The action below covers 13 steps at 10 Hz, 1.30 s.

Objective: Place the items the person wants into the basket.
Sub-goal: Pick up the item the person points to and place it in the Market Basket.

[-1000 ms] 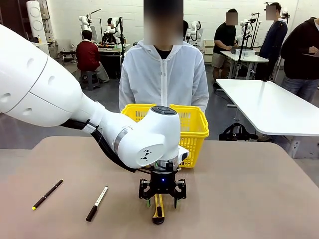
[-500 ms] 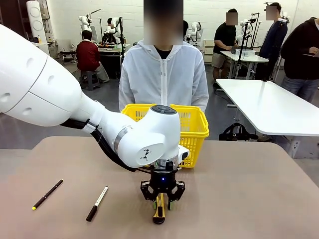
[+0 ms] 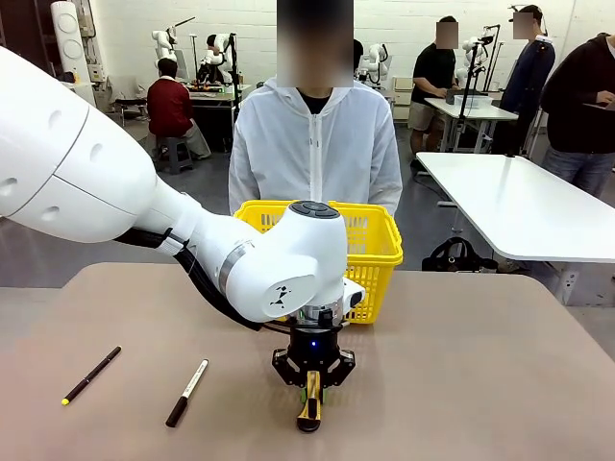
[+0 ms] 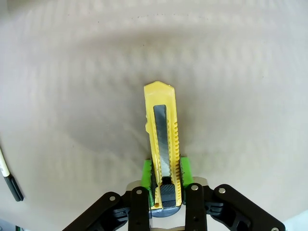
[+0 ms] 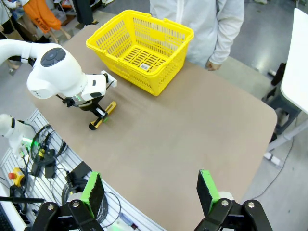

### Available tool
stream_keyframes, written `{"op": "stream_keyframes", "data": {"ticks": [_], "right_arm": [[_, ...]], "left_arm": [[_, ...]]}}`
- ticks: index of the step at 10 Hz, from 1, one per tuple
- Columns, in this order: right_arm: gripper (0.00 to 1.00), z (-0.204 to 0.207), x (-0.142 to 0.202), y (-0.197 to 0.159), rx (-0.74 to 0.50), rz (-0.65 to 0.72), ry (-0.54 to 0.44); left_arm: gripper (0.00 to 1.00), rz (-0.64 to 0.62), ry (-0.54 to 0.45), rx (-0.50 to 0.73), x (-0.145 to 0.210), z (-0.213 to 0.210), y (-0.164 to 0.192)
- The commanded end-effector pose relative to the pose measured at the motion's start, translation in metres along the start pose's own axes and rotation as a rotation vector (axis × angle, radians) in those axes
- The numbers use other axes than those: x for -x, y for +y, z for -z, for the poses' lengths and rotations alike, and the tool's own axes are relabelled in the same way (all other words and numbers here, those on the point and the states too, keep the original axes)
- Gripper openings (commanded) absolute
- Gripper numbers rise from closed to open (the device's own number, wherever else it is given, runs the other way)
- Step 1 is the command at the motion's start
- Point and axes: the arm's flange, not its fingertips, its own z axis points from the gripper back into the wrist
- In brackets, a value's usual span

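Observation:
The slim yellow-and-black utility knife lies on the tan table, pointing away from the robot's side. My left gripper stands straight down over it, shut on the utility knife. In the left wrist view both green pads press the sides of the utility knife near its black slider. The yellow basket stands just behind, in front of the person in the white jacket. High above the table's near right, my right gripper is open and holds nothing. The tape measure is out of view.
A black pen with a yellow tip and a black-and-white marker lie left of the knife. Cables and a rail run along the table's near edge. The right half of the table is bare.
The left gripper's fingers, spread wide on either side of the knife a second ago, have closed in onto it. The arm itself has barely moved.

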Motion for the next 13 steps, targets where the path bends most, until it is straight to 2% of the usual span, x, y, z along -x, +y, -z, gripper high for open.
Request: {"op": "stream_keyframes", "data": {"ticks": [1,2,6,8,9,10,13], "right_arm": [[1.00,0.002,0.000,0.000,0.000,-0.001,0.002],[1.00,0.002,0.000,0.000,0.000,-0.001,0.002],[1.00,0.002,0.000,0.000,0.000,-0.001,0.002],[1.00,0.002,0.000,0.000,0.000,-0.001,0.002],[1.00,0.002,0.000,0.000,0.000,-0.001,0.002],[1.00,0.002,0.000,0.000,0.000,-0.001,0.002],[1.00,0.002,0.000,0.000,0.000,-0.001,0.002]], "left_arm": [[0.00,0.047,0.028,0.008,0.003,-0.004,0.003],[0.00,0.122,0.077,-0.014,0.004,-0.027,0.003],[0.00,0.162,-0.078,0.051,0.011,-0.193,0.021],[0.00,0.221,-0.158,0.036,-0.006,-0.248,0.029],[0.00,0.328,-0.169,0.015,-0.027,-0.269,0.034],[0.00,0.441,-0.185,0.043,-0.053,-0.282,0.042],[0.00,0.670,-0.149,0.070,-0.127,-0.274,0.062]]}}
